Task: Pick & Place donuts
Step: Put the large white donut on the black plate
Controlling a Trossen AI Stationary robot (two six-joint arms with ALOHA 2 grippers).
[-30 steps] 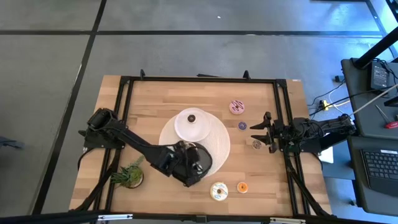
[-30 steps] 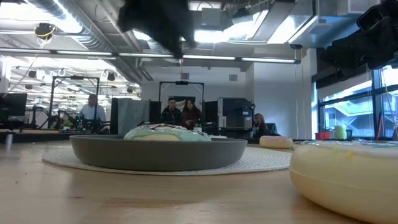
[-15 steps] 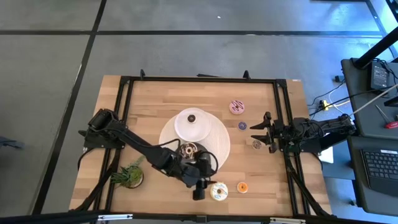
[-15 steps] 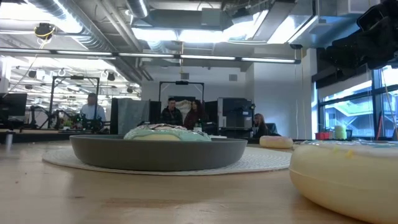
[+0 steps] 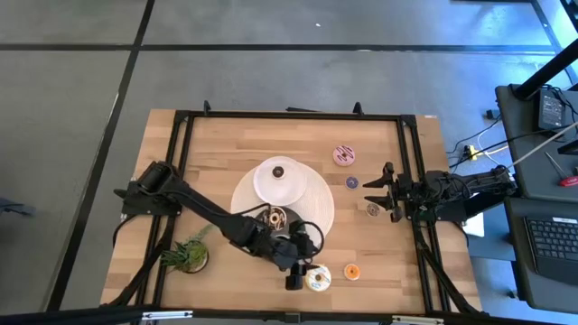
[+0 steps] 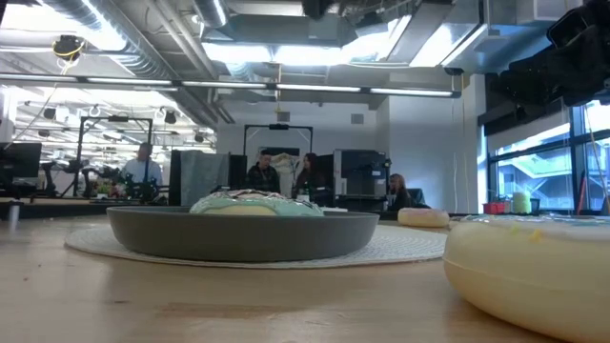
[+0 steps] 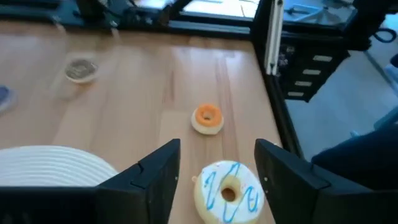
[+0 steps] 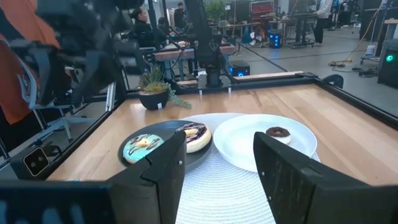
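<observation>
High view entry: left gripper [image 5: 295,278] reaches across the wooden slatted bench [image 5: 226,149] to its near edge, poised just beside the white-iced donut with blue drizzle [image 5: 318,278] — jaws spread wide, nothing held, set either side of that ring in the left wrist view, which suggests an approach for a straddling grasp. Small orange-iced donut [image 5: 352,272] lies just beyond it, apart, loose on the bench. Round dark grey plate [image 5: 282,231] sits on a round white ribbed mat [image 5: 321,209] and carries two items: a green-iced donut [image 8: 138,147] and a chocolate-iced donut [image 8: 193,135], side by side — apparently the collecting place. Round white plate [image 5: 278,181] overlaps the same mat and bears one tiny brown donut [image 5: 278,171] at its middle. Pink striped donut [image 5: 344,155], tiny purple donut [image 5: 351,182] and a tiny greyish ring [image 5: 372,209] rest unsorted on the bare wood near the right side. Right gripper [image 5: 377,192] waits at the right edge, near those three, jaws parted and empty. Small green potted plant [image 5: 191,255] stands at the near left corner, clear of the work. Judged stage: partway through, several rings left to gather.
</observation>
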